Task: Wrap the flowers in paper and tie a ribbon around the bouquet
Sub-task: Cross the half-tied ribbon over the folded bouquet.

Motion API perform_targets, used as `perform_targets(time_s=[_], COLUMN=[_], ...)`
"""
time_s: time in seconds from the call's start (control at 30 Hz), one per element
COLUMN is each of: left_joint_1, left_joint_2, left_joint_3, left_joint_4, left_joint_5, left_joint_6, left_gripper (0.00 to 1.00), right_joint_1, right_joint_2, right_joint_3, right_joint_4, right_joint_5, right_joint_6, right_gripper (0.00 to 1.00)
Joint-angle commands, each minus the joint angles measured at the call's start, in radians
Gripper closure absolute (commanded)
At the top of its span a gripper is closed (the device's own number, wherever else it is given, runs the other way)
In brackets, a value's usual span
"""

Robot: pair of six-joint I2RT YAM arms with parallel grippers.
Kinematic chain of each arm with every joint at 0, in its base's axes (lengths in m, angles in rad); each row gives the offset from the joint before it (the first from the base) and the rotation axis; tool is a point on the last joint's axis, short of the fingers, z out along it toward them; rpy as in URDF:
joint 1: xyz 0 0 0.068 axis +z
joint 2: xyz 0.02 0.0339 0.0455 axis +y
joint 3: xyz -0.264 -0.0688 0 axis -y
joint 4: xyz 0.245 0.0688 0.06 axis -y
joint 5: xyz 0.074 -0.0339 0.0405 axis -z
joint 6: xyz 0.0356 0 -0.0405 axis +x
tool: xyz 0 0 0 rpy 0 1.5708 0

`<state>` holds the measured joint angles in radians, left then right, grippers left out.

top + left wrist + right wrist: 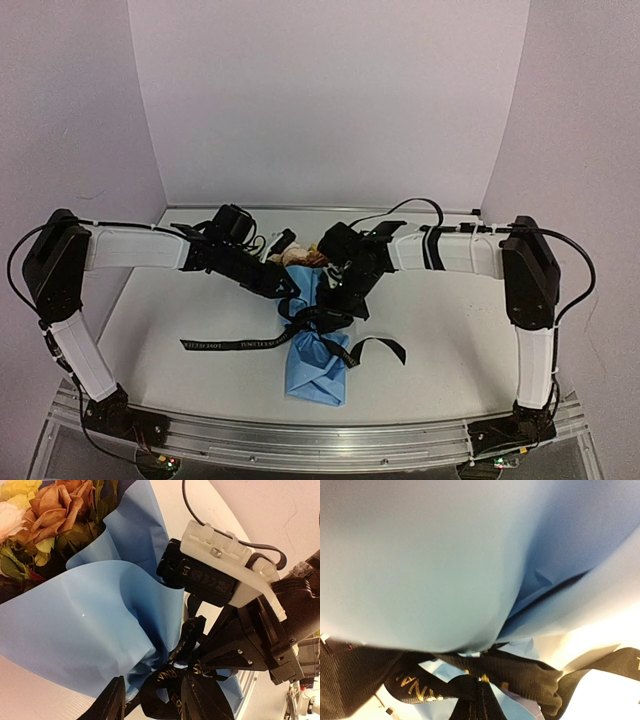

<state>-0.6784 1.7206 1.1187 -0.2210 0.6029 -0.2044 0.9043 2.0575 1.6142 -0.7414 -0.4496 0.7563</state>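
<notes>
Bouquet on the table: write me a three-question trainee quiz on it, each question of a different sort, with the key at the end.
1. True or false: the ribbon is wound around the middle of the paper wrap.
2. The flowers point toward: A) the back wall; B) the arm bases; C) the right side wall.
3. Fill in: loose ribbon tails lie on the table on ____ sides of the wrap.
Key: 1 true; 2 A; 3 both (left and right).
</notes>
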Motion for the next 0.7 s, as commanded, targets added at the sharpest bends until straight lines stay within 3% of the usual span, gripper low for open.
perform_targets(time_s=[0.0, 0.37, 0.67], left_joint_1=[-0.019, -0.047, -0.071], left_joint_2=[0.021, 0.031, -0.005], left_joint_3=[0.076, 0.099, 0.073], left_joint_4=[-0.06, -0.054, -0.067], left_joint_5=[0.011, 0.043, 0.086], left_joint_6=[0.076, 0.081, 0.099], left_gripper=[0.6, 0.64, 0.59], right_joint_1=[0.005, 0.005, 0.005], right_joint_2=[-0.062, -0.058, -0.048], right_joint_3=[-0.02, -0.033, -0.025], right_joint_4=[0.012, 0.043, 0.045], right_joint_5=[0.028, 0.032, 0.034], right_joint_6=[0.002, 0.016, 0.018], right_gripper=[1.0, 1.0, 1.0])
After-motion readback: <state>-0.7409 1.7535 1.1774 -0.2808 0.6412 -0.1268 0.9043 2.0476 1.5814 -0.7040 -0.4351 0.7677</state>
